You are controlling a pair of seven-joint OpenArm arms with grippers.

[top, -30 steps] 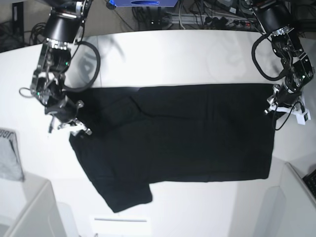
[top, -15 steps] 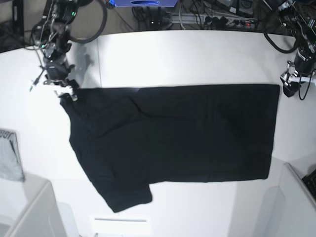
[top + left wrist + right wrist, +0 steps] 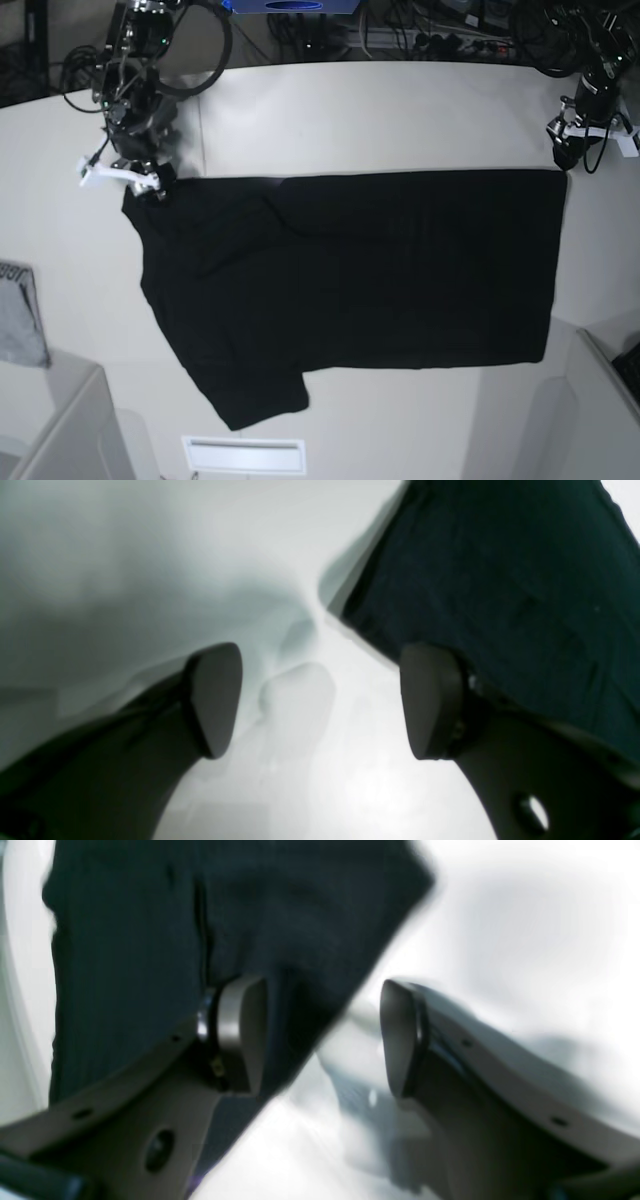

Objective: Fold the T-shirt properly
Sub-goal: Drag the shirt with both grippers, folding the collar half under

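Note:
The black T-shirt [image 3: 350,280] lies spread flat on the white table [image 3: 380,110], plain side up, one sleeve pointing to the near left. My right gripper [image 3: 128,176] hovers at the shirt's far left corner. In the right wrist view that gripper [image 3: 320,1035] is open, and the cloth's [image 3: 150,930] edge runs under the gap without being pinched. My left gripper [image 3: 583,143] hangs just beyond the far right corner. It [image 3: 320,700] is open over bare table, with the shirt corner [image 3: 500,580] beside its right finger [image 3: 430,700].
A small grey item [image 3: 18,315] with lettering lies at the left edge. White bins stand at the near left [image 3: 60,430] and near right [image 3: 590,410]. Cables and a blue device [image 3: 290,6] line the far edge.
Both grippers have opened and moved toward the table's far side, off the cloth. The left corner they carried now lies flat at the far left.

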